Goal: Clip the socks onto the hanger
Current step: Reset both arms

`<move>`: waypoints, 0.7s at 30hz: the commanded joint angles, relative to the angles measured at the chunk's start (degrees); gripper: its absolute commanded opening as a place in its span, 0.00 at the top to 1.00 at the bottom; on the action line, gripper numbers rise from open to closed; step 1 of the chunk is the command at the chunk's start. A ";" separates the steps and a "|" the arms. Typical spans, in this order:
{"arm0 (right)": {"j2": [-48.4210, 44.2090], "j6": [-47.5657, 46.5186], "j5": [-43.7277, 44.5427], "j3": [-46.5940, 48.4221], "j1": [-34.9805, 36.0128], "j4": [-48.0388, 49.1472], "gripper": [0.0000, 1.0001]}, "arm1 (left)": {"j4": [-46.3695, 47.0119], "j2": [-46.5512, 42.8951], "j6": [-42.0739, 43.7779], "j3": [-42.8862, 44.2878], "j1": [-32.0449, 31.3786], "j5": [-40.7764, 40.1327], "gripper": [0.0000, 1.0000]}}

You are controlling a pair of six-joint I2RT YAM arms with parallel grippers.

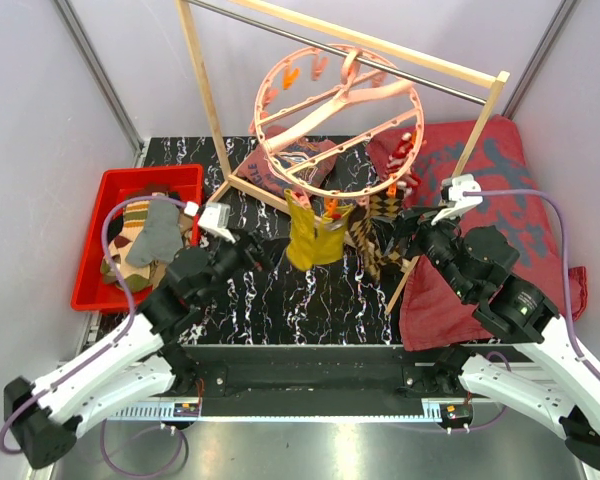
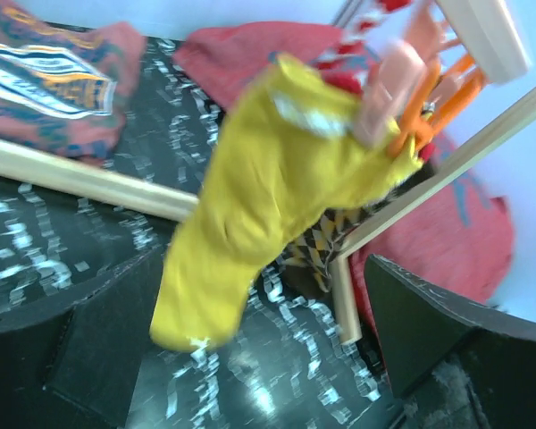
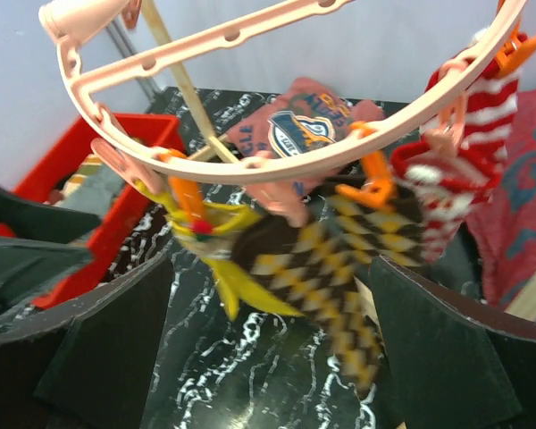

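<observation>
Three socks clipped on one salmon-pink ring hanger (image 1: 315,115): one mustard yellow sock (image 1: 315,240), one brown argyle sock (image 1: 373,232), one red-white striped sock (image 1: 407,160). One grey sock (image 1: 158,232) in one red bin (image 1: 92,240), over perhaps two more, too heaped to separate. One wooden rack (image 1: 202,90).

The bare black marble table (image 1: 300,305) lies open in front of the hanging socks. Above it, the mustard sock (image 1: 315,240) and argyle sock (image 1: 375,235) curtain the near rim of the hanger (image 1: 315,117). The slanted right leg of the wooden rack (image 1: 206,90) crosses just beside the argyle sock. A red bin (image 1: 150,175) walls the left edge, and a dark-red cloth (image 1: 500,165) covers the right.
</observation>
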 commanded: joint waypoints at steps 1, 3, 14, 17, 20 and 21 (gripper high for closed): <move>-0.38 -2.89 3.24 2.20 0.23 -2.10 0.00 | -4.19 -7.63 6.35 -0.58 0.59 -1.86 0.01; -0.38 -3.15 3.59 2.28 0.23 -2.28 0.00 | -6.20 -9.92 8.11 -0.14 0.59 -2.64 0.01; -0.74 -4.56 14.92 4.83 0.32 -10.18 0.00 | -27.56 -11.42 13.22 9.00 4.88 -22.32 0.01; -0.74 -4.56 18.26 5.62 0.23 -12.12 0.00 | -30.64 -13.44 13.04 9.62 7.26 -24.52 0.01; -0.82 -4.56 22.12 6.33 0.23 -13.88 0.00 | -32.58 -16.17 14.97 10.93 7.36 -27.24 0.01; -0.91 -4.56 23.96 6.59 0.23 -14.14 0.00 | -33.54 -17.65 16.28 11.72 7.36 -28.04 0.01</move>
